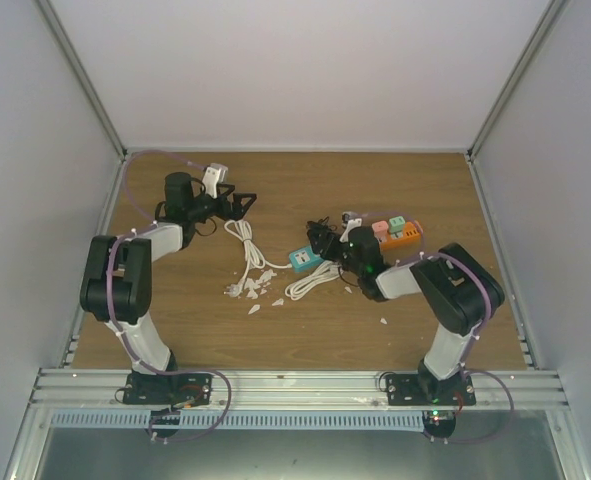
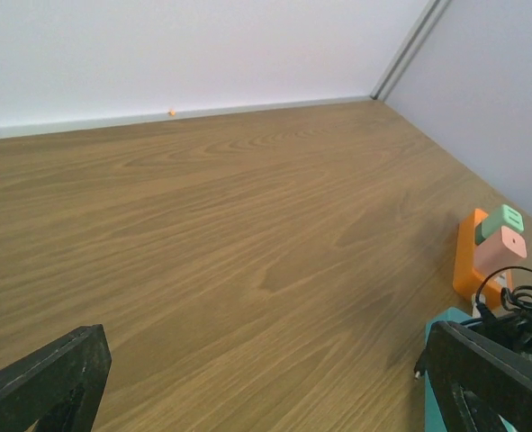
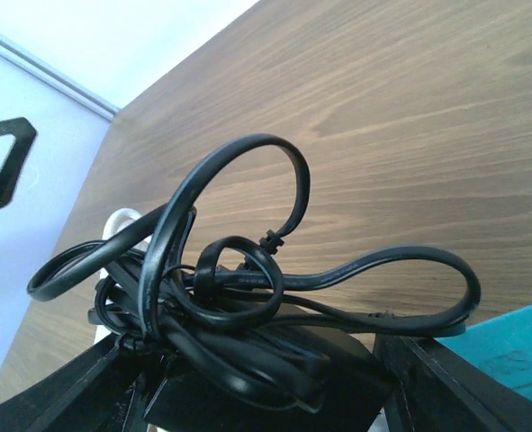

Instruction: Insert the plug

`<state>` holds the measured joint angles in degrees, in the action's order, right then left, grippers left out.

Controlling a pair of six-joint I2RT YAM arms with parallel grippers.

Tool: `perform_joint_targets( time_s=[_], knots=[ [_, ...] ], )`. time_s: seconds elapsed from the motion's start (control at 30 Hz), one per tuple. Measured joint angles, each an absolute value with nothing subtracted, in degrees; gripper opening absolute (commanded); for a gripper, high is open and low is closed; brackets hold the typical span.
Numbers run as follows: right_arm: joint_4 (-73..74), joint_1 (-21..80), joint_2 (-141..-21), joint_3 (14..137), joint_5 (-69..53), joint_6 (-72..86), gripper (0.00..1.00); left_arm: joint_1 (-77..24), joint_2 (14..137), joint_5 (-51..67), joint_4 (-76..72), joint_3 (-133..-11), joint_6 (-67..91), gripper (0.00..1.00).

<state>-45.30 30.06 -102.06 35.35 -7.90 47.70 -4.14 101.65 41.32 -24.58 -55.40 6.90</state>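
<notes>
**Inspector:** Left side first. Status?

**Onlooker:** The left pincer (image 1: 237, 202) hangs over the far left of the table (image 1: 425, 180). It is spread wide and has nothing in it. Just right of it a white cord (image 1: 245, 240) lies in a bundle, with white scraps near its end.

**Inspector:** And the plug?

**Onlooker:** Right of centre. The black plug (image 3: 266, 378) is a blocky adapter with its cord wound into a tangled bundle on top. It sits in the right pincer (image 3: 261, 391), whose fingers are partly open around it. It is just beside the teal power strip (image 1: 304, 259). I cannot tell whether it is lifted off the table.

**Inspector:** Inserted?

**Onlooker:** No. In my judgement the pick-up is done, and lining up and pushing home are left. The prongs are hidden, so I cannot confirm which way it faces.

**Inspector:** Further right?

**Onlooker:** An orange power strip (image 1: 403, 236) carrying a green block and a pink block, near the teal one.
</notes>
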Motion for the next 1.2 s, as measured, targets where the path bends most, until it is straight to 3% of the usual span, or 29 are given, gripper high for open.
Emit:
perform_joint_targets(
  time_s=[0.4, 0.83, 1.2],
  knots=[
    [-61.4, 34.0, -107.6, 33.1, 2.8, 58.2, 0.68, -4.3, 103.0, 41.3, -24.1, -55.7, 6.9, 0.99],
    [-62.0, 42.8, -110.5, 34.9, 16.8, 60.9, 0.68, -5.0, 103.0, 41.8, -22.7, -57.5, 6.6, 0.99],
    [-56.9, 43.6, -98.8, 33.6, 17.5, 48.2, 0.69, -14.5, 97.2, 45.7, -29.2, -46.6, 0.3, 0.99]
  ],
)
